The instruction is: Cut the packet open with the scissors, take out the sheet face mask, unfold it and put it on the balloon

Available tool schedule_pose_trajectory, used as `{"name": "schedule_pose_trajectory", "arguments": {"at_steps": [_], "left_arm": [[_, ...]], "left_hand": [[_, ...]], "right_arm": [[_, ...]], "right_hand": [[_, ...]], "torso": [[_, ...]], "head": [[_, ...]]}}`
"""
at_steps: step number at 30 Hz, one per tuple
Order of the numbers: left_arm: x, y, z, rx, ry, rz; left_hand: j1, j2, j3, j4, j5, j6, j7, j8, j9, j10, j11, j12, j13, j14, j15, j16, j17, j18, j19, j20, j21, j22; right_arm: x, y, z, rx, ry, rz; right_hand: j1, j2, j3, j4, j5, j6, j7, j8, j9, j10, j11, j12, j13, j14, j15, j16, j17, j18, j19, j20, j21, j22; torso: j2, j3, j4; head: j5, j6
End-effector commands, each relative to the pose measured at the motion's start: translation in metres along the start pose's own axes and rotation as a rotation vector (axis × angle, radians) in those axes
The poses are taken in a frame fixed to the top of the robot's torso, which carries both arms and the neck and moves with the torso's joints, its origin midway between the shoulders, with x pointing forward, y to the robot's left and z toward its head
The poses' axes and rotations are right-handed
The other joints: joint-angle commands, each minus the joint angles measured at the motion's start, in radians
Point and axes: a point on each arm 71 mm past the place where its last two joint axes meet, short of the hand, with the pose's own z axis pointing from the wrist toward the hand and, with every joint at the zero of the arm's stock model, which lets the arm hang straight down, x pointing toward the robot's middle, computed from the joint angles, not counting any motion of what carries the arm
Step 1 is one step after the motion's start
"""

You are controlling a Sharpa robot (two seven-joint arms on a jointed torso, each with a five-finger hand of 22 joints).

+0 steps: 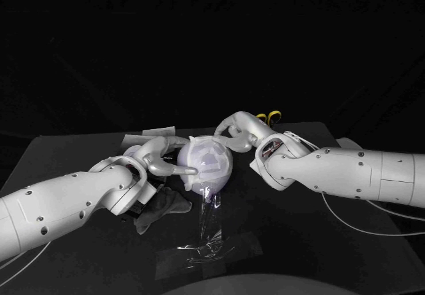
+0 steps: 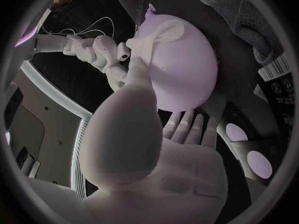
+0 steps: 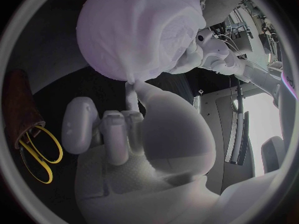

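From the head view, the balloon (image 1: 212, 171) sits at the middle of the black tabletop (image 1: 80, 153), with the sheet face mask (image 1: 202, 153) draped over its upper side. The left hand (image 1: 158, 157) lies against the balloon's left flank, its fingers curved round it. The right hand (image 1: 237, 130) rests on the far right of the balloon, at the mask's edge. The scissors (image 1: 269, 115) show their yellow handles just behind the right hand. A dark cloth (image 1: 162, 206) lies near the left wrist, and crumpled clear film (image 1: 206, 252) lies at the front of the tabletop and reaches up to the balloon.

In the left wrist view, the left hand (image 2: 156, 174) is spread and holds the balloon between thumb and fingers. One finger presses on the balloon (image 2: 187, 74) at the edge of the mask (image 2: 163, 32), and the other fingers reach out beneath the balloon. The right hand (image 2: 102, 52) touches the balloon's opposite side. The cloth (image 2: 239, 10) lies beyond the balloon.

In the right wrist view, the right hand (image 3: 140, 154) reaches up to the underside of the balloon (image 3: 118, 35). I cannot tell whether its fingers pinch the mask (image 3: 177, 35) or only touch it. The left hand (image 3: 212, 50) meets the mask on the far side. The scissors (image 3: 37, 157) stand in a brown holder (image 3: 19, 99).
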Motion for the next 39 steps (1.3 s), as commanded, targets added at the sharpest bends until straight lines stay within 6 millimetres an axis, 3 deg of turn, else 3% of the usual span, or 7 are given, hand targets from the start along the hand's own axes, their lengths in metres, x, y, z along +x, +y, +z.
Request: {"name": "schedule_pose_trajectory", "arguments": {"at_steps": [1,19,33,35,39], "left_arm": [[0.004,0.001,0.000,-0.010,0.027,-0.005],[0.004,0.001,0.000,-0.014,0.028,-0.005],[0.005,0.001,0.000,-0.013,0.030,-0.005],[0.005,0.001,0.000,-0.012,0.030,-0.005],[0.005,0.001,0.000,-0.012,0.029,-0.005]], "left_hand": [[0.007,0.003,0.003,0.001,0.005,0.003,0.088,0.005,0.001,0.006,0.001,-0.006,0.001,0.007,0.000,-0.001,0.000,0.020,0.010,0.001,0.003,0.001],[0.007,0.002,0.001,0.001,0.005,0.002,0.088,0.004,0.001,0.005,0.001,-0.007,0.001,0.006,0.000,-0.001,-0.001,0.020,0.009,0.001,0.003,0.001],[0.007,0.001,0.000,0.001,0.005,0.001,0.087,0.003,0.000,0.004,0.000,-0.007,0.001,0.006,0.000,-0.002,-0.002,0.021,0.010,0.001,0.003,0.001],[0.007,0.001,0.000,0.001,0.005,0.001,0.087,0.003,0.000,0.004,0.000,-0.007,0.001,0.006,0.000,-0.002,-0.002,0.021,0.010,0.001,0.003,0.001],[0.007,0.001,0.000,0.001,0.005,0.001,0.087,0.003,0.000,0.004,0.000,-0.007,0.001,0.006,0.000,-0.002,-0.002,0.021,0.010,0.001,0.003,0.001]], "right_arm": [[-0.001,-0.003,0.002,0.006,0.001,-0.019],[0.000,0.001,0.013,-0.039,-0.004,-0.031],[-0.010,0.002,0.018,-0.048,-0.044,-0.027],[-0.013,0.000,0.016,-0.042,-0.052,-0.010],[-0.020,-0.004,0.008,-0.016,-0.057,0.035]], "right_hand": [[-0.010,-0.001,0.081,-0.072,0.002,-0.008,-0.002,0.046,0.145,0.104,-0.010,0.004,0.263,0.103,-0.008,0.003,0.263,0.016,0.001,-0.008,0.000,0.100],[-0.021,-0.005,0.088,-0.075,0.002,-0.013,-0.002,0.053,0.158,0.104,-0.010,0.004,0.263,0.103,-0.008,0.003,0.263,0.016,0.000,-0.008,-0.002,0.100],[-0.028,-0.007,0.091,-0.074,0.002,-0.019,-0.001,0.054,0.163,0.104,-0.010,0.004,0.263,0.103,-0.008,0.003,0.263,0.018,-0.005,-0.008,-0.012,0.095],[-0.045,-0.012,0.093,-0.065,0.002,-0.047,0.003,0.042,0.165,0.104,-0.007,0.004,0.263,0.103,-0.006,0.003,0.263,0.019,-0.007,-0.007,-0.018,0.094],[-0.082,-0.018,0.080,-0.038,0.000,-0.120,0.031,-0.009,0.145,0.104,0.015,0.004,0.263,0.103,0.008,0.003,0.263,0.019,-0.010,0.000,-0.027,0.090]], "torso": [[0.000,-0.0002,0.0000],[0.001,0.0006,-0.0006],[-0.001,-0.0018,-0.0001],[-0.001,-0.0015,0.0002],[-0.001,-0.0012,-0.0004]], "head": [[0.001,-0.001],[0.002,0.001],[-0.002,0.006],[-0.002,0.007],[-0.003,0.011]]}}
